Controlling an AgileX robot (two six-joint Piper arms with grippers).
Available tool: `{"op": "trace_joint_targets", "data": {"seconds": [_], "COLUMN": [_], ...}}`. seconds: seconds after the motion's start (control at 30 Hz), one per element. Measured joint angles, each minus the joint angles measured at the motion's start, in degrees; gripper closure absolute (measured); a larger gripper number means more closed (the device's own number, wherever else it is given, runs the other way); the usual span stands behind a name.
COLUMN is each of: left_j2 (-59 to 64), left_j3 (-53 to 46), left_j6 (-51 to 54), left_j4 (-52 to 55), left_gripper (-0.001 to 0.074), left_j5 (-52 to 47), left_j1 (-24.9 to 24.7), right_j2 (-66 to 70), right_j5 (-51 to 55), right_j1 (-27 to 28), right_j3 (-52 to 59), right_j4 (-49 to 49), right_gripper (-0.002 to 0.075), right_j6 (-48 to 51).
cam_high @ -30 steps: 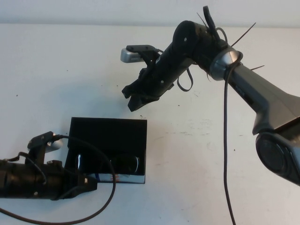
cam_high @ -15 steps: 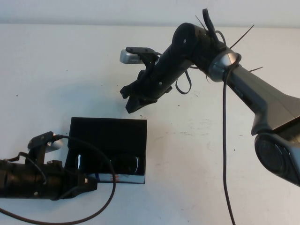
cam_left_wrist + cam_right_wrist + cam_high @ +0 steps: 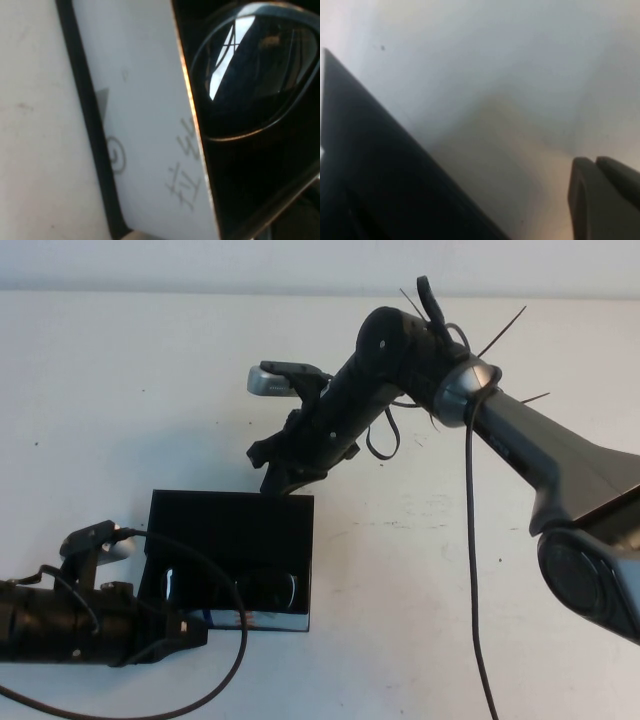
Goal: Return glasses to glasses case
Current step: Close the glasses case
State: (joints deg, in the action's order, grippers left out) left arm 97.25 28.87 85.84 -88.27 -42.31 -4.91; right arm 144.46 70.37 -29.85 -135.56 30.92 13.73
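Observation:
The black glasses case (image 3: 230, 525) lies open near the table's front left, its flat lid toward the far side. The dark glasses (image 3: 232, 590) lie inside it; one lens (image 3: 255, 65) shows beside the case's white printed side (image 3: 145, 125) in the left wrist view. My left gripper (image 3: 188, 632) rests at the case's front left corner, against the white side. My right gripper (image 3: 265, 468) hangs just above the lid's far edge (image 3: 380, 165), empty, with its fingers (image 3: 585, 200) together.
The white table (image 3: 450, 570) spreads wide to the right of the case and beyond it. The left arm's cable (image 3: 235, 660) loops across the case's front. The right arm (image 3: 520, 430) stretches in from the right.
My right gripper has moved down and to the left, from above the table behind the case to the lid's far edge. The left arm, case and glasses have not moved.

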Motion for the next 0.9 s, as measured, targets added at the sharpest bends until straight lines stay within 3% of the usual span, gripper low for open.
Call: {"op": "trace_joint_targets", "data": {"seconds": [0.3, 0.9], "left_j2": [0.0, 0.1], "left_j3": [0.0, 0.0], "left_j6": [0.2, 2.2], "left_j4": [-0.2, -2.4], "left_gripper": [0.0738, 0.0738], "left_j5": [0.0, 0.8], "left_j1": [0.0, 0.0], "right_j2": [-2.4, -14.1], "right_j5": [-0.2, -0.2], "right_j1": [-2.4, -6.5], "right_j3": [0.3, 18.0], "right_j4": [0.7, 1.0], "right_gripper": [0.0737, 0.0737], "right_j6": [-0.2, 1.6]}}
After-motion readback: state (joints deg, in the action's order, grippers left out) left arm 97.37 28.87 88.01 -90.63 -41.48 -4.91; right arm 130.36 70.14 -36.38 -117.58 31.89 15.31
